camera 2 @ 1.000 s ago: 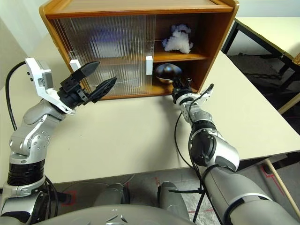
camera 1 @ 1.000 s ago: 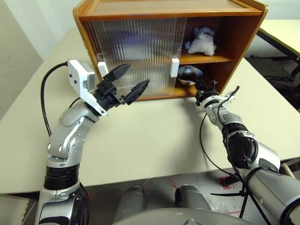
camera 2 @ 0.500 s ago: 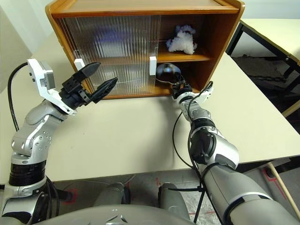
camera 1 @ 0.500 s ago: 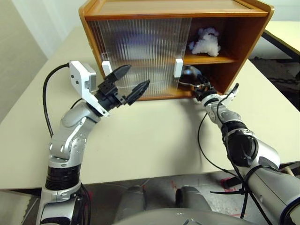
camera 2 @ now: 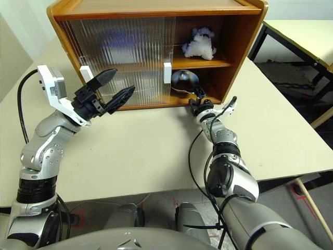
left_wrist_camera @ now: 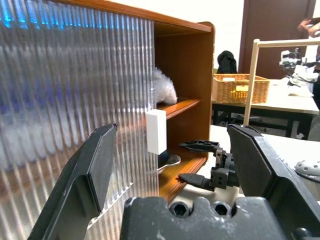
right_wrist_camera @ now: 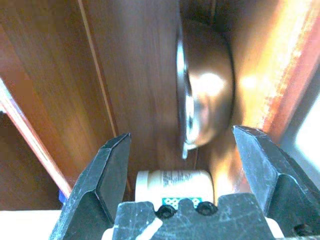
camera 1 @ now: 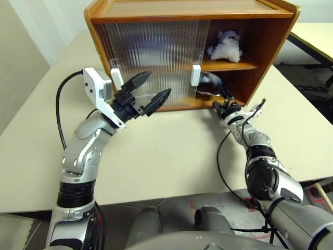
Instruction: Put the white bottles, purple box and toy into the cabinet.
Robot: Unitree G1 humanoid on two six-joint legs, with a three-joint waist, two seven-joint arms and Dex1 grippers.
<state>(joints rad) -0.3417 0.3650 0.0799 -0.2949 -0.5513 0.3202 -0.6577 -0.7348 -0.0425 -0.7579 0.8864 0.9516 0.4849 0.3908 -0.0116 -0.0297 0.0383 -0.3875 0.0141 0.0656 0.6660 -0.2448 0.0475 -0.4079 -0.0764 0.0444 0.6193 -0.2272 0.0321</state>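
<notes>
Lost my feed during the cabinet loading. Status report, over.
Left gripper open, empty, before the ribbed door. Right gripper open at the cabinet mouth, white bottle deeper inside. Toy on upper shelf. Metal bowl just behind.

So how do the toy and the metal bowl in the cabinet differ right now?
The toy sits on the upper inner shelf; the metal bowl is in the lower compartment below it.
The toy is white and fluffy; the bowl is dark, shiny metal.
The right gripper is open just in front of the bowl's compartment; nothing is near the toy.
Both are in the cabinet's open right side, beside the ribbed sliding door.
</notes>
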